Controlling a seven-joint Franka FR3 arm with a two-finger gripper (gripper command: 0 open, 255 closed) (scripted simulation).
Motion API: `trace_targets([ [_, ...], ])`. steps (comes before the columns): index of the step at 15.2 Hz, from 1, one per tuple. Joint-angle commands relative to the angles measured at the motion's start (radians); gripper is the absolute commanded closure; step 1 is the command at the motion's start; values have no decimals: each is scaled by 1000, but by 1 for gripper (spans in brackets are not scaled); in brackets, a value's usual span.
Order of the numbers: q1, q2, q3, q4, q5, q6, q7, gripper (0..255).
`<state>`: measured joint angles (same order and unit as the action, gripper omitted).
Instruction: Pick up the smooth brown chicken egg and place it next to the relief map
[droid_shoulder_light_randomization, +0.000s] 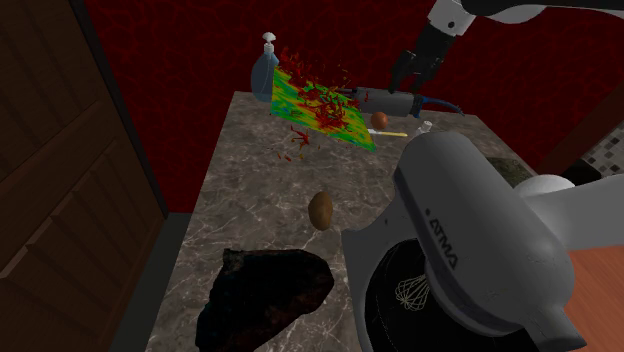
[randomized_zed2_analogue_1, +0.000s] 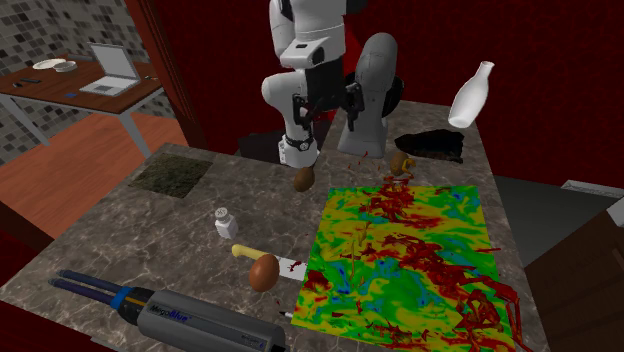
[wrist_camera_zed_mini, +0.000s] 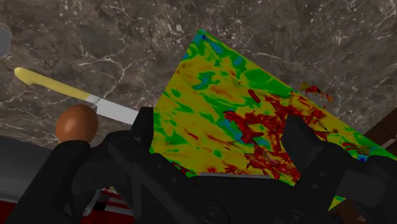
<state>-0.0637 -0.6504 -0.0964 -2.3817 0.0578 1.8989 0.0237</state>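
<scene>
A smooth reddish-brown egg lies on the marble counter, a short way off the edge of the colourful relief map. It rests against a yellow-handled knife. My gripper hangs open above the counter, over the map's edge, with nothing between its fingers. The egg lies outside one finger, apart from it.
A grey cylindrical power tool lies beside the egg, and a small shaker stands nearby. A second duller brown egg-shaped thing sits mid-counter. A stand mixer, a black lump and a spray bottle ring the counter.
</scene>
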Motion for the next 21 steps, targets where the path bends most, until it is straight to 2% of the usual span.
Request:
trace_targets([
  [1,-15,33,-27,-15,-1,60,-14,0],
  [7,-42,179,-110,-25,23,238,-61,0],
  [12,-51,324,-184,-1,78,373,-119,0],
  [16,-50,452,-244,39,159,463,-187,0],
  [21,-55,628,-305,118,316,544,-304,0],
])
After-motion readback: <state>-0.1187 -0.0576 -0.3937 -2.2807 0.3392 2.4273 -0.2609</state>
